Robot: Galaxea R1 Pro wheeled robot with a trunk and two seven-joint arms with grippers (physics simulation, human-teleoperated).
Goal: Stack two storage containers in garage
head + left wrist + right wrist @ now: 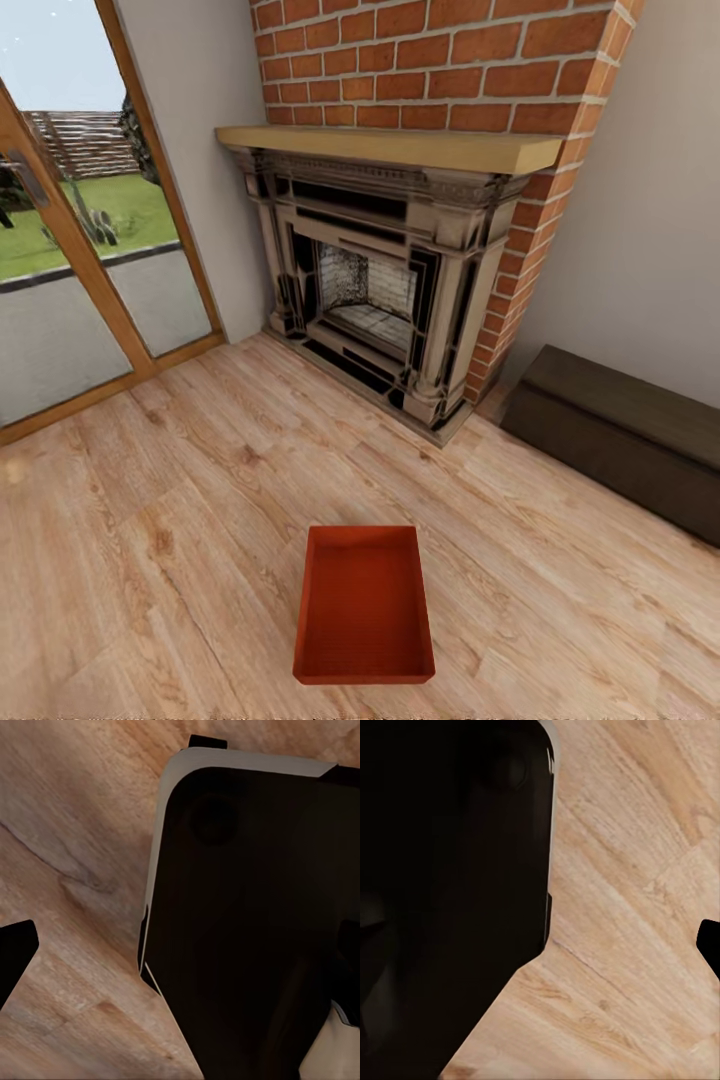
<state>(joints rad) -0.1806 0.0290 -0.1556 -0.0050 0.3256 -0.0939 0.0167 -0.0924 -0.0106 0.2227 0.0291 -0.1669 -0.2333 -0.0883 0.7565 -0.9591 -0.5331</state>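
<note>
Low in the head frame, centre: one orange-red rectangular open-top plastic bin [364, 606] on light wood-plank floor [180, 520], long axis running toward the red brick fireplace [400, 280]; nearer arm undeterminable; both grippers' state cannot be told

One orange-red bin [364, 606] sits on the wood floor [180, 500]. There is one brick fireplace [385, 270], one low dark cabinet [625, 440] and one glass door [70, 250].
</note>
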